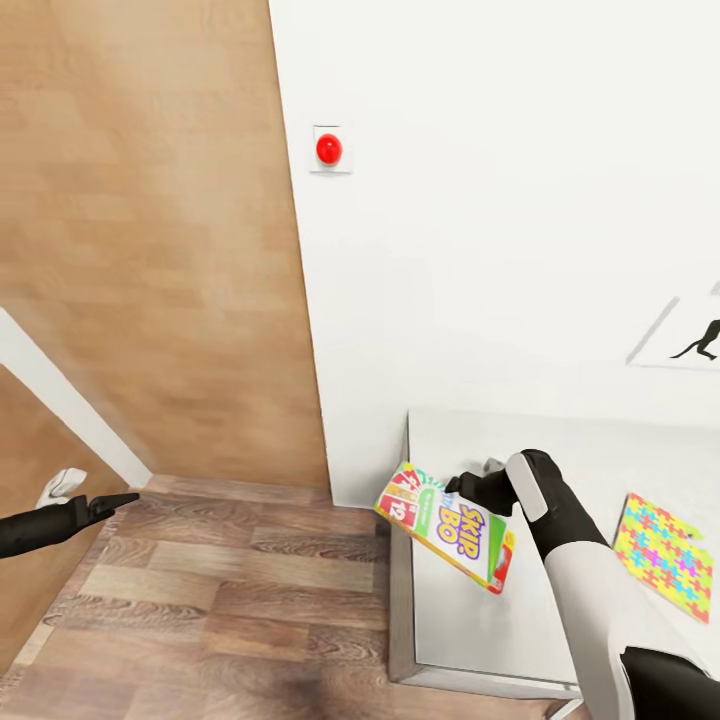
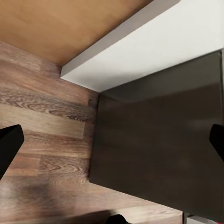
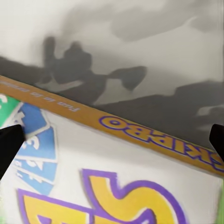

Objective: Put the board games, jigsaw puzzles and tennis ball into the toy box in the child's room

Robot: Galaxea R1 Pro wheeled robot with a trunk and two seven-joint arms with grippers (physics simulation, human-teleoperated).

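Note:
My right gripper [image 1: 478, 490] is wide open at a Skip-Bo board game box [image 1: 445, 527] that lies on the left end of the grey table [image 1: 470, 620]. In the right wrist view the box's yellow and purple lettering [image 3: 116, 186] lies close between the two dark fingertips [image 3: 9, 142], with the table top [image 3: 140, 46] behind it. A colourful jigsaw puzzle [image 1: 665, 555] lies flat on the table to the right of my arm. My left gripper [image 1: 122, 500] hangs open over the wooden floor at the far left, holding nothing.
A white wall with a red button [image 1: 329, 150] and a picture [image 1: 690, 340] rises behind the table. A wooden panel [image 1: 150, 250] stands at the left. In the left wrist view there is wood floor [image 2: 42, 116], a white skirting [image 2: 140, 46] and a dark panel [image 2: 158, 149].

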